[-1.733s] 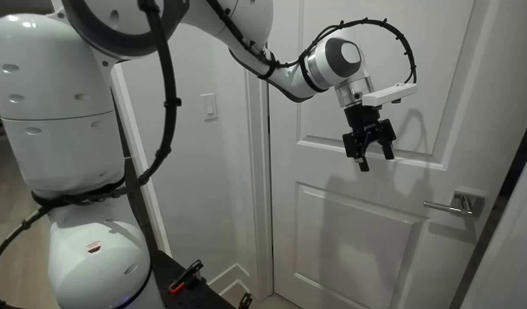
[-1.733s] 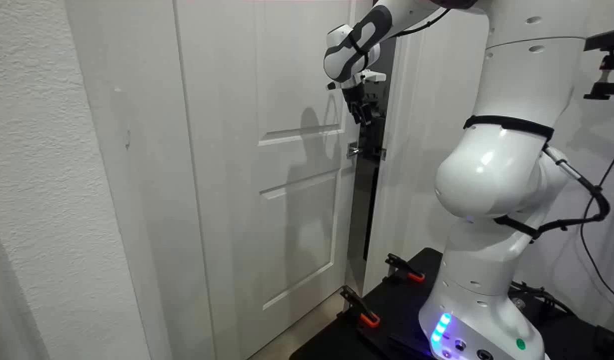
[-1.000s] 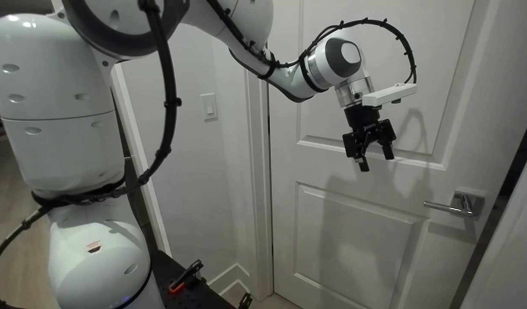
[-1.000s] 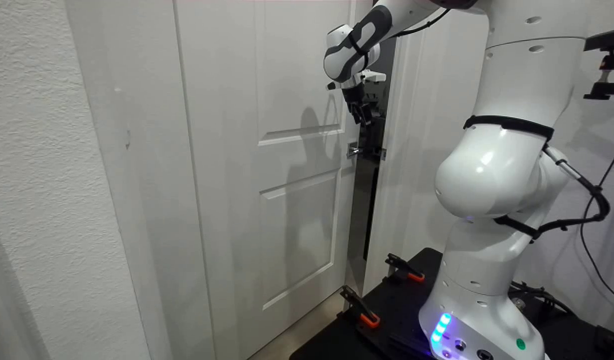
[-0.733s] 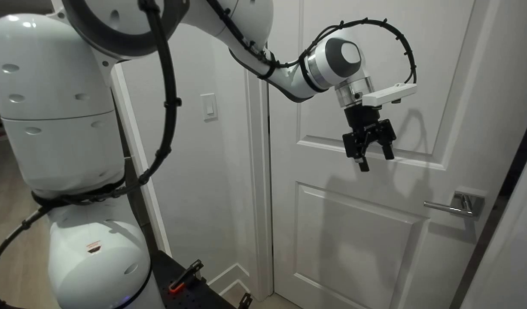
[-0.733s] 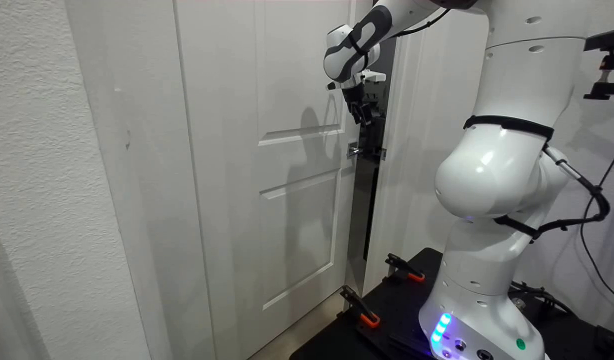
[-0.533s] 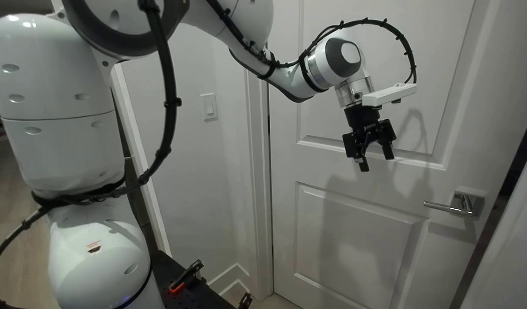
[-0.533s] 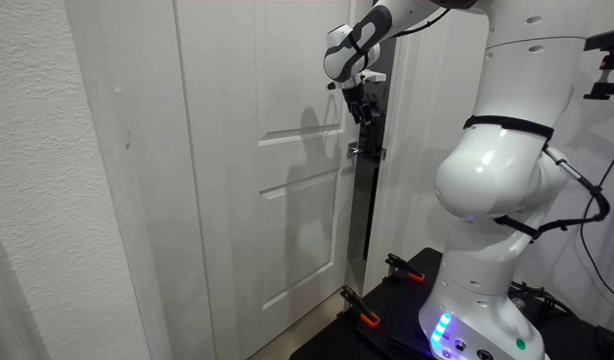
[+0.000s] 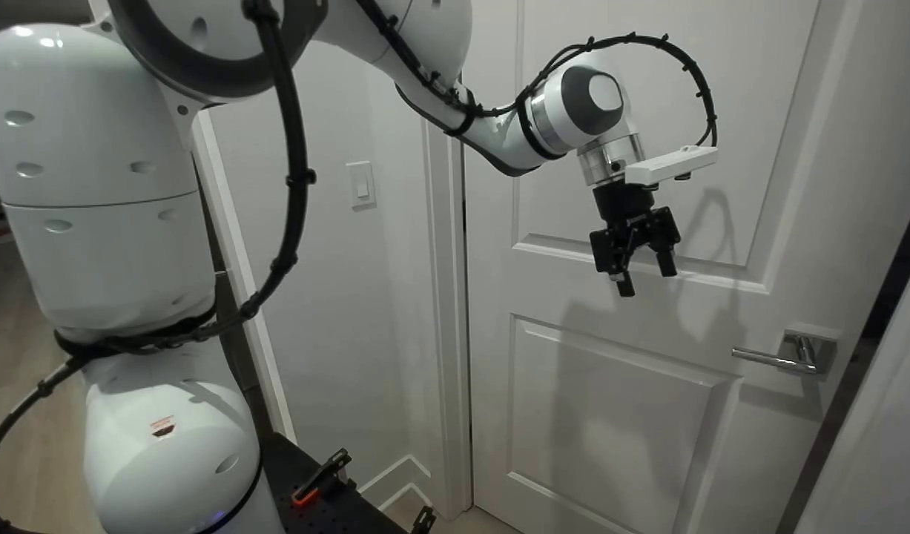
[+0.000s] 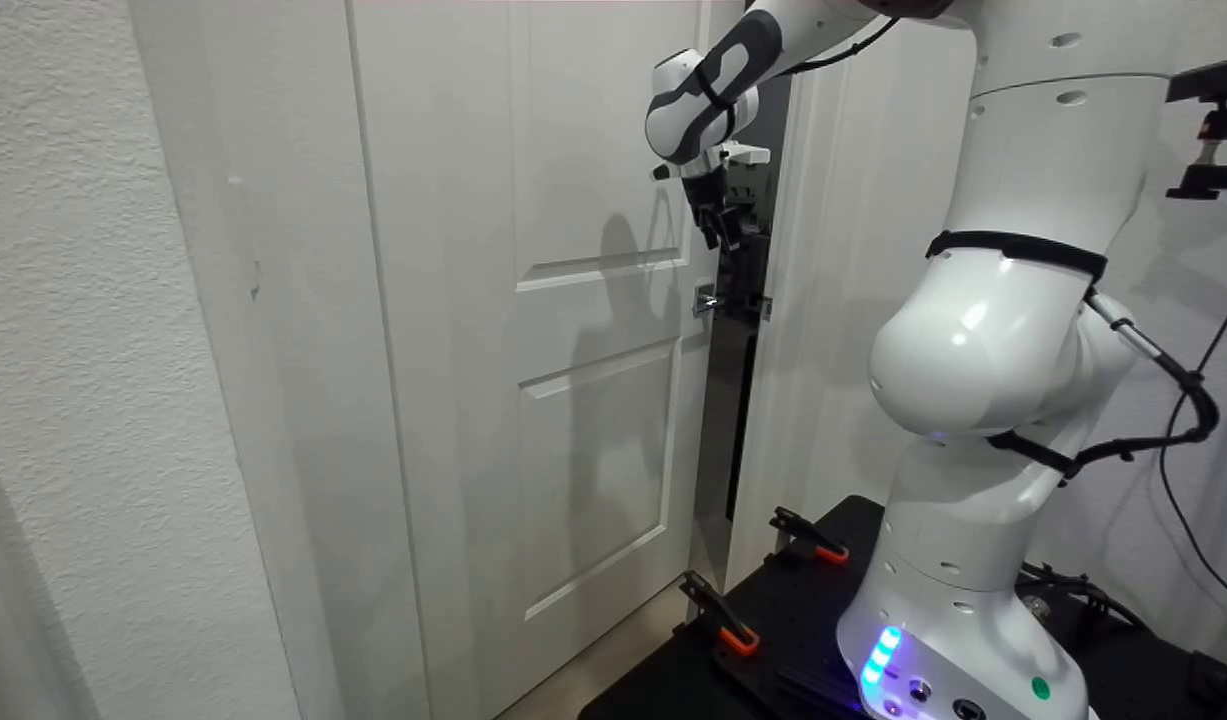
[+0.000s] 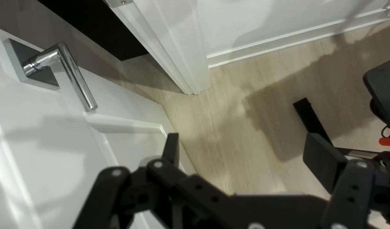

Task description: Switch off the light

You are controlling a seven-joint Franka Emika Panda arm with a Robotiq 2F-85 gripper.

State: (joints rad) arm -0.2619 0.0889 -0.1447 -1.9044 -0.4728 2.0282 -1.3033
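The light's switch is a small white plate with a rocker on the white wall, left of the door frame in an exterior view. It is out of view in the wrist view. The lamp itself is out of view. My black gripper is open and empty, pointing down in front of the white door, well to the right of the switch. It also shows small near the door's edge in an exterior view. In the wrist view, the fingers stand wide apart with only floor between them.
The white door stands ajar. Its silver lever handle sticks out below and right of the gripper, and also shows in the wrist view. A door frame stands between switch and door. Clamps sit on the black base table.
My gripper and wrist have shifted very slightly to the left in both exterior views. The gripper stays open. The switch and door look the same.
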